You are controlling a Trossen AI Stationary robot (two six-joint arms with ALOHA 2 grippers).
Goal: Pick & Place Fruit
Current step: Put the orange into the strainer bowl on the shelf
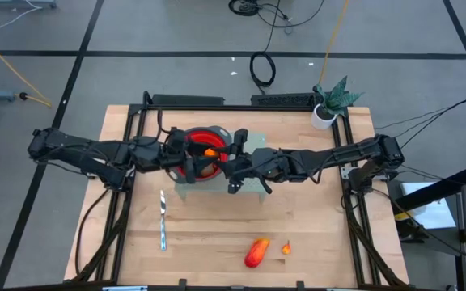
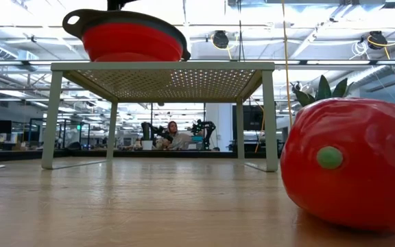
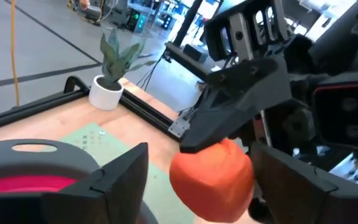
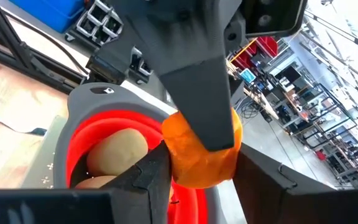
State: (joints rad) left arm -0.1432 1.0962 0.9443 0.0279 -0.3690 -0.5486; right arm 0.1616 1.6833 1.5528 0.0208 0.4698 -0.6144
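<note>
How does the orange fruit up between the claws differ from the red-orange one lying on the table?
The orange fruit is rounder and smaller, held above the red bowl; the red-orange piece is longer and redder, lying loose on the table, far from both arms. Both are toy fruits.

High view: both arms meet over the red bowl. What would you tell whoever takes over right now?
Right gripper: shut on the orange fruit above the red bowl.
Left gripper: open, fingers flanking that fruit.
Done: tan fruits lie in the bowl.
Left: the long red-orange piece and small orange piece on the table, well to the right of the knife.
</note>
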